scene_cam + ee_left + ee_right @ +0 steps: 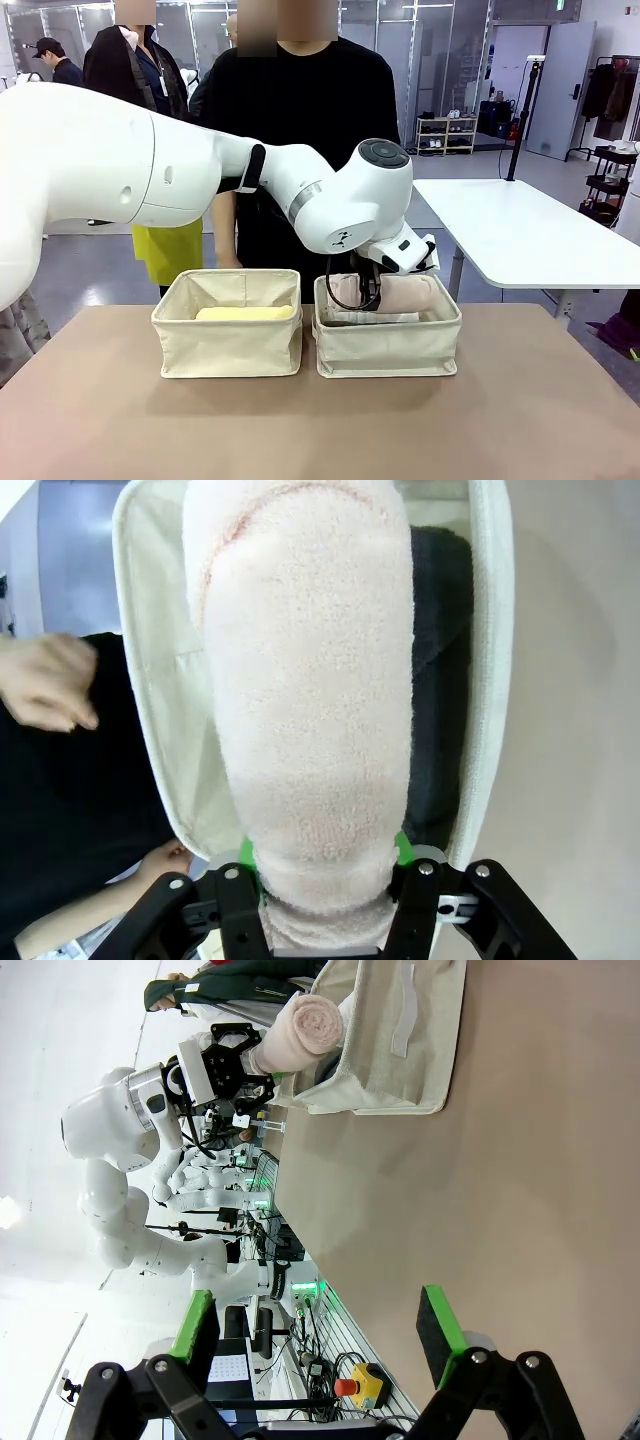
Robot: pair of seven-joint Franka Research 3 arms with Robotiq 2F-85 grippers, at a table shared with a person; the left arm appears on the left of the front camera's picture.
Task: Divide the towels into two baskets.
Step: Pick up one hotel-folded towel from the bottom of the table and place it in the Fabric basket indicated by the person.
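Left wrist view: left end effector [325,875] grasping pink towel [305,700], grey towel [440,680] alongside; right end effector [320,1335] released.

Fuzzy looped terry on the pale pink towel [305,710], darker plush terry on the dark grey towel [440,670] beside it, soft matt cream canvas baskets [228,345], smooth matt tan tabletop [320,430], glossy white plastic arm shell [340,195], matt black gripper fingers [225,915] with green rubbery pads [247,855]

Two cream canvas baskets sit side by side on the worktop. The left basket [228,335] holds the pale yellow towel [246,313], lying flat. In the right basket [388,345], the pink towel [305,690] lies over the dark grey towel [440,670].
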